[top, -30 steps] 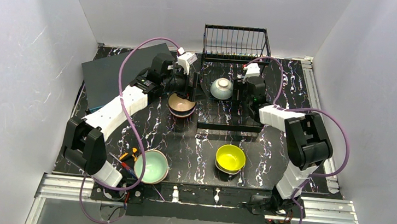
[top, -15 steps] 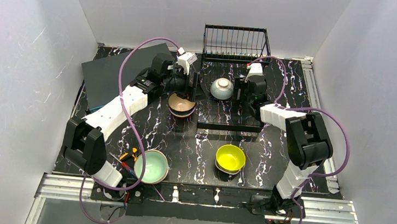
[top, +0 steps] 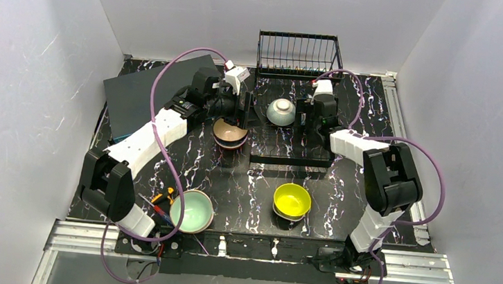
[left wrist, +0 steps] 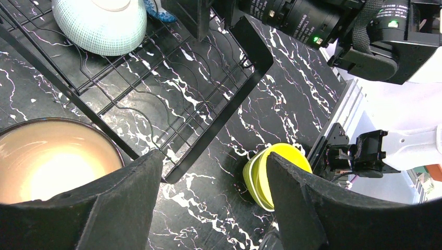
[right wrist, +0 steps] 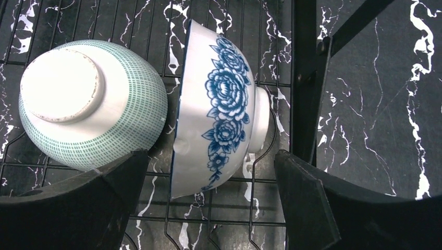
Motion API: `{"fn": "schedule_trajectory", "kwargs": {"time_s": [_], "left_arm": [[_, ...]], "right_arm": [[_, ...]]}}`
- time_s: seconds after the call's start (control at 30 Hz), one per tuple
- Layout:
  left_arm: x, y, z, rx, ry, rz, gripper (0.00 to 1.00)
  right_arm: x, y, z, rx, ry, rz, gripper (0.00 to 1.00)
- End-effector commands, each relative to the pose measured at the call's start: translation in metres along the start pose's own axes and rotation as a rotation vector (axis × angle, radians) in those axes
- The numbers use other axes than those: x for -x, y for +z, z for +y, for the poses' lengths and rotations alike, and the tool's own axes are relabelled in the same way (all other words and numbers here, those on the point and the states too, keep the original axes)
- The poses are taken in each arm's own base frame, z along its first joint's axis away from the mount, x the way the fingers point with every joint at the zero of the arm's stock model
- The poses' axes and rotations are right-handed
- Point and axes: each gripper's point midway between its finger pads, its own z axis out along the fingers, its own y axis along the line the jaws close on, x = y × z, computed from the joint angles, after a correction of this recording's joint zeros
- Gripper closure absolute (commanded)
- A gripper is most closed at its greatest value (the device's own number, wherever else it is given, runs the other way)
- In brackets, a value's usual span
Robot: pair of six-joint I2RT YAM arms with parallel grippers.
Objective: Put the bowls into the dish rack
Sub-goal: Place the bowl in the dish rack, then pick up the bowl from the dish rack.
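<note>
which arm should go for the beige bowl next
Left: the left gripper, open, hangs next to the beige bowl by the dish rack; the right gripper straddles the blue-flowered bowl inside it.

Left arm (top: 159, 130) and right arm (top: 350, 146): white shell links between boxy black joint housings, on black bases. A purple cable (top: 164, 81) loops along each arm, and each wrist carries a small white camera block (top: 236, 76). Matte black, wedge-shaped gripper fingers (left wrist: 125, 203); green indicator light (left wrist: 314, 39) on a black cylindrical motor housing.
</note>
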Motion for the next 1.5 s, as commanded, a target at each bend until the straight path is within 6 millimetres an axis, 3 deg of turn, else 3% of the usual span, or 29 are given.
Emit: {"fn": "schedule_trajectory", "kwargs": {"time_s": [0.0, 0.23, 0.43, 0.6, 0.9, 1.13, 1.3, 1.47], "left_arm": [[0.016, -0.013, -0.015, -0.019, 0.045, -0.043, 0.29], [0.016, -0.013, -0.013, -0.008, 0.043, -0.044, 0.29], [0.016, -0.013, -0.013, -0.005, 0.043, -0.044, 0.29], [0.016, -0.012, -0.014, -0.013, 0.038, -0.043, 0.29], [0.017, -0.015, -0.015, -0.006, 0.043, -0.048, 0.29], [0.018, -0.016, -0.015, -0.004, 0.048, -0.057, 0.29], [0.019, -0.017, -0.015, 0.002, 0.048, -0.056, 0.29], [0.021, -0.020, -0.016, 0.003, 0.061, -0.067, 0.30]], "right_arm": [[0.048, -0.021, -0.011, -0.034, 0.022, -0.105, 0.01], [0.047, -0.056, -0.006, 0.034, 0.036, -0.096, 0.01], [0.036, -0.087, 0.040, 0.295, 0.027, -0.112, 0.01], [0.043, -0.098, 0.068, 0.372, 0.017, -0.210, 0.01], [0.049, -0.062, 0.105, 0.308, -0.034, -0.250, 0.01], [0.053, -0.029, 0.097, 0.126, -0.047, -0.261, 0.01], [0.050, -0.009, 0.105, 0.125, -0.032, -0.258, 0.01], [0.053, 0.003, 0.099, 0.058, 0.017, -0.273, 0.01]]}}
